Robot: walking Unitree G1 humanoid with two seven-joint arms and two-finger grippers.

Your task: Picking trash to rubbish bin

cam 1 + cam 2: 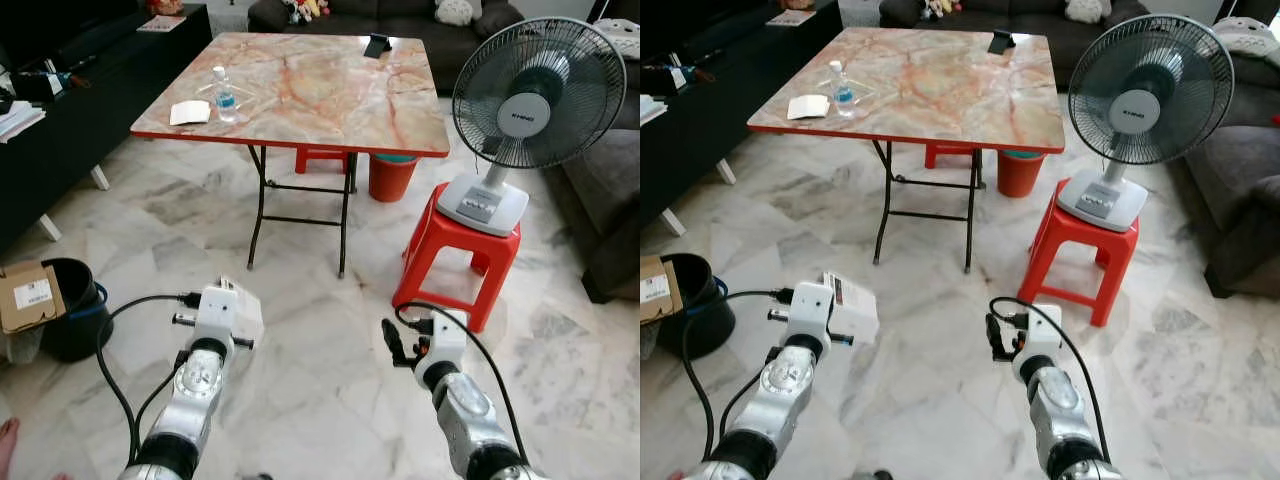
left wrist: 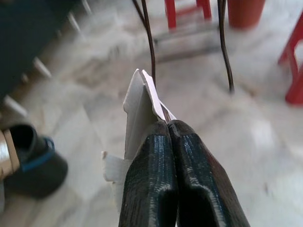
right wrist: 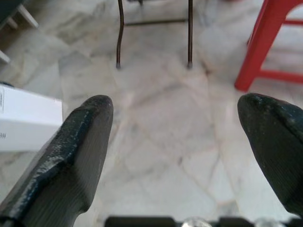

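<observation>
fingers (image 2: 163,179) of the left gripper (image 2: 166,124) are pressed together on a white cardboard box (image 1: 851,306), pinching one of its thin flaps so the box hangs out in front of the left arm above the marble floor (image 1: 330,350). the right gripper (image 3: 177,142) is held out beside it, a little apart, with its two black fingers (image 3: 75,142) spread wide and nothing between them; the white box shows just past one fingertip in the right wrist view.

a black rubbish bin (image 1: 72,305) stands on the floor well to the robot's left, with a brown cardboard box (image 1: 28,296) leaning against its rim. ahead stands a folding counter (image 1: 330,100) with a marbled orange top on thin dark legs. on it, near its left corner, are a clear water bottle (image 1: 223,94) and a folded white paper (image 1: 190,112), and a dark object (image 1: 377,45) lies at the far edge. to the right of the counter a grey electric fan (image 1: 535,95) sits on a red plastic stool (image 1: 455,255). an orange bucket (image 1: 392,177) stands under the counter.
</observation>
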